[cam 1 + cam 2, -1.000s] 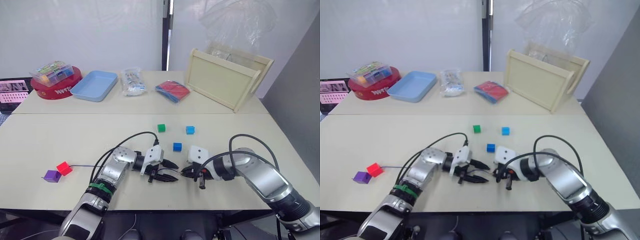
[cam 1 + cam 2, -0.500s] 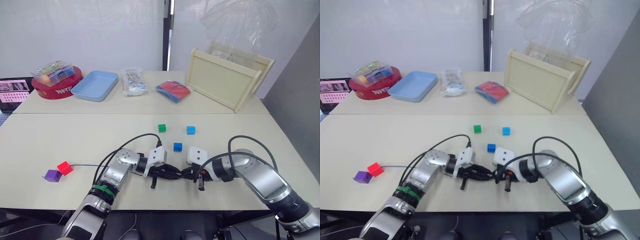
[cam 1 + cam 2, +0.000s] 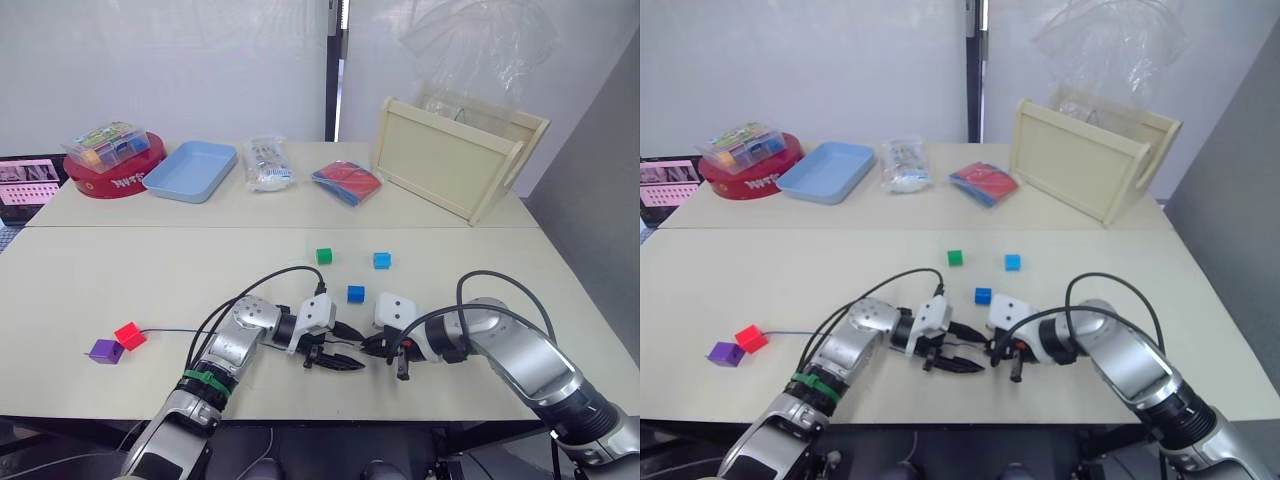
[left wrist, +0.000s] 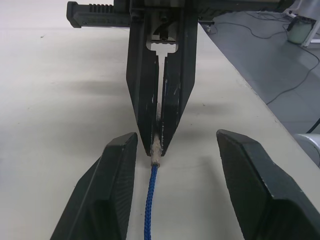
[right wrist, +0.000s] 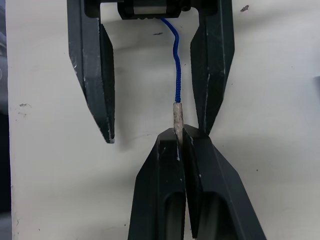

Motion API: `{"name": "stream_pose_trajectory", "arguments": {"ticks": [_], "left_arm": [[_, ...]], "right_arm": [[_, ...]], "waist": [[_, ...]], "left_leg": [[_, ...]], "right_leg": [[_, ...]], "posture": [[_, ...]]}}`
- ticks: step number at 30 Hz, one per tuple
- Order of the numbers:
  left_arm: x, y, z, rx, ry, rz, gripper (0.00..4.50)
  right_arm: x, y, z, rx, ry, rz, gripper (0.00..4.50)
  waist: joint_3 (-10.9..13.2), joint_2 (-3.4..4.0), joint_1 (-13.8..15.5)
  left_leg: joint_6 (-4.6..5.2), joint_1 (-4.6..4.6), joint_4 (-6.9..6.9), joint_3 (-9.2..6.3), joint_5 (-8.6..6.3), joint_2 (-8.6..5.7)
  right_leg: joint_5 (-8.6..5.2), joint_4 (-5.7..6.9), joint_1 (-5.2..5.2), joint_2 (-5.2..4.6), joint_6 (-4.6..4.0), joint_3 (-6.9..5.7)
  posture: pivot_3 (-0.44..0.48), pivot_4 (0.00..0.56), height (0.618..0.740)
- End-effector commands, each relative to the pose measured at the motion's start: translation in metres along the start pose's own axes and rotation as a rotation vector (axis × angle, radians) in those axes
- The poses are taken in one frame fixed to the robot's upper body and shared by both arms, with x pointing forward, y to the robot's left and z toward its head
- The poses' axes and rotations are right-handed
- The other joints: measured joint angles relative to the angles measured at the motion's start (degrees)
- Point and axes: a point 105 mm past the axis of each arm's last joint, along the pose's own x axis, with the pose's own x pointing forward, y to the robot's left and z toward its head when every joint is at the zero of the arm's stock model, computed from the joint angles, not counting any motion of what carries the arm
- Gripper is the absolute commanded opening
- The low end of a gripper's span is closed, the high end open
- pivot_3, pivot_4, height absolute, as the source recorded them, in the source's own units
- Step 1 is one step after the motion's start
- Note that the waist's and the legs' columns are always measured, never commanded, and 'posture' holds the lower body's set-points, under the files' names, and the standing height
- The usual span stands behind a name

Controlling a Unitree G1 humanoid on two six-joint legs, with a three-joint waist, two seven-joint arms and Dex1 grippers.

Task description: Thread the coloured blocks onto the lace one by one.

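Observation:
My right gripper is shut on the pale stiff tip of the lace, low over the table near its front edge. My left gripper faces it tip to tip, open, one finger on each side of the tip and not touching it. The thin blue lace runs left under the left arm to the red block, with the purple block beside that. The green block, light blue block and darker blue block lie loose behind the grippers.
Along the far side stand a red tin with a clear box of pieces on it, a light blue tray, a plastic bag, a red and blue packet and a wooden crate. Black cables loop over both wrists.
The left gripper moved right to meet the right gripper and closed by the lace tip half a second ago; its fingers have now opened. The right gripper has stayed put, holding the tip.

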Motion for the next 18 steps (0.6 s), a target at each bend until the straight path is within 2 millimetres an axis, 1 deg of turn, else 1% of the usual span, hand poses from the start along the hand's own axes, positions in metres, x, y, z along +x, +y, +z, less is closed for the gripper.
{"name": "stream_pose_trajectory", "arguments": {"ticks": [1, 4, 10, 18], "left_arm": [[-0.0056, 0.0017, 0.0077, 0.028, -0.027, 0.029, 2.47], [-0.0065, -0.0014, 0.0047, 0.013, -0.021, 0.021, 2.47], [-0.0010, -0.0045, 0.0006, 0.016, -0.005, 0.005, 2.47], [0.0018, -0.0029, 0.0044, 0.012, -0.028, 0.008, 2.47]], "right_arm": [[-0.0022, 0.0015, 0.0048, -0.023, -0.008, -0.005, 0.00], [-0.0025, 0.0014, 0.0045, -0.021, -0.007, -0.006, 0.00], [-0.0015, 0.0014, 0.0062, -0.022, -0.011, -0.004, 0.00], [-0.0014, 0.0016, 0.0055, -0.020, -0.008, -0.004, 0.00]], "waist": [[0.00, 0.00, 0.02], [0.00, 0.00, 0.03], [0.00, 0.00, 0.09], [0.00, 0.00, 0.08]], "left_leg": [[0.00, 0.00, 0.00, 0.00, 0.00, 0.00], [0.00, 0.00, 0.00, 0.00, 0.00, 0.00], [0.00, 0.00, 0.00, 0.00, 0.00, 0.00], [0.00, 0.00, 0.00, 0.00, 0.00, 0.00]], "right_leg": [[0.00, 0.00, 0.00, 0.00, 0.00, 0.00], [0.00, 0.00, 0.00, 0.00, 0.00, 0.00], [0.00, -0.01, 0.00, -0.01, 0.00, 0.00], [0.00, 0.00, 0.01, -0.01, 0.00, 0.00]], "posture": [[0.000, 0.150, 0.740], [0.000, 0.150, 0.740], [0.000, 0.150, 0.740], [0.000, 0.150, 0.740]]}}
